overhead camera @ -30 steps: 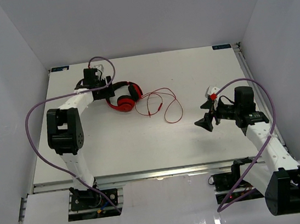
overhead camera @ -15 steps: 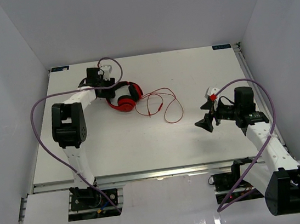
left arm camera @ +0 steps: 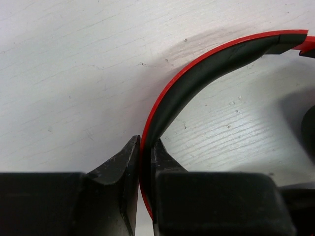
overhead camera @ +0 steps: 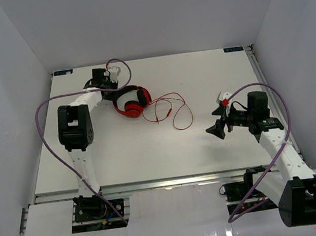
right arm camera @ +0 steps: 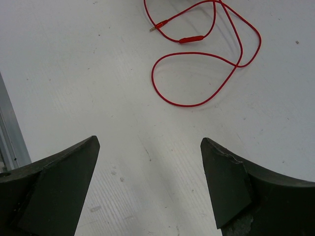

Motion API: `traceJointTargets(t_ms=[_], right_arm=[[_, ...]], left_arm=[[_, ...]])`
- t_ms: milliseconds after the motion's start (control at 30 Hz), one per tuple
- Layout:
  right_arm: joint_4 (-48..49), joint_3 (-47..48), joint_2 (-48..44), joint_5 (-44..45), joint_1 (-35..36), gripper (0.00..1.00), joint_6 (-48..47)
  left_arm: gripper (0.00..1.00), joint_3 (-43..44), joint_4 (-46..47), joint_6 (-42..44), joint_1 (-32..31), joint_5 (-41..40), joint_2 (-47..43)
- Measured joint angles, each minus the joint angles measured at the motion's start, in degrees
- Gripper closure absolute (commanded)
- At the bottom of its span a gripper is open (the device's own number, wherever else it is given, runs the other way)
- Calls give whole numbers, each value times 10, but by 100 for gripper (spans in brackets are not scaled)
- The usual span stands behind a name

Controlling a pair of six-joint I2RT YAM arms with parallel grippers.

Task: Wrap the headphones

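The left jaws are clamping the headband [left arm camera: 206,64] of the red headphones [overhead camera: 132,101] left of the surface's [overhead camera: 211,76] centre; the right jaws are gaping, facing the loose cord [right arm camera: 192,39] lying between the arms.

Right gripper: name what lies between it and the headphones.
Only the cord of the headphones, looped loose on the table; top and right wrist views show it.

Headphones [left arm camera: 211,66] band in the jaws of the left gripper [left arm camera: 145,143] looks like smooth red plastic, matt black inside; table [left arm camera: 64,73] beyond them is grainy white.
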Motion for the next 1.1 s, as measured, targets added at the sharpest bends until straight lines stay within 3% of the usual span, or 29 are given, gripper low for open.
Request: traceJointTargets(t_ms=[233, 433, 733, 900, 1100], right_arm=[[-3, 0, 0, -7, 0, 10, -2], [-17, -4, 0, -36, 0, 10, -31], [-168, 14, 10, -158, -1, 10, -242], [-136, 97, 49, -126, 24, 10, -210], [-71, 194, 88, -23, 154, 10, -145]], left_arm=[[100, -4, 2, -27, 0, 3, -1], [100, -113, 51, -112, 12, 28, -67], [100, -381, 128, -270, 53, 94, -297], [100, -454, 150, -318, 60, 118, -438], [100, -470, 133, -292, 26, 70, -602]])
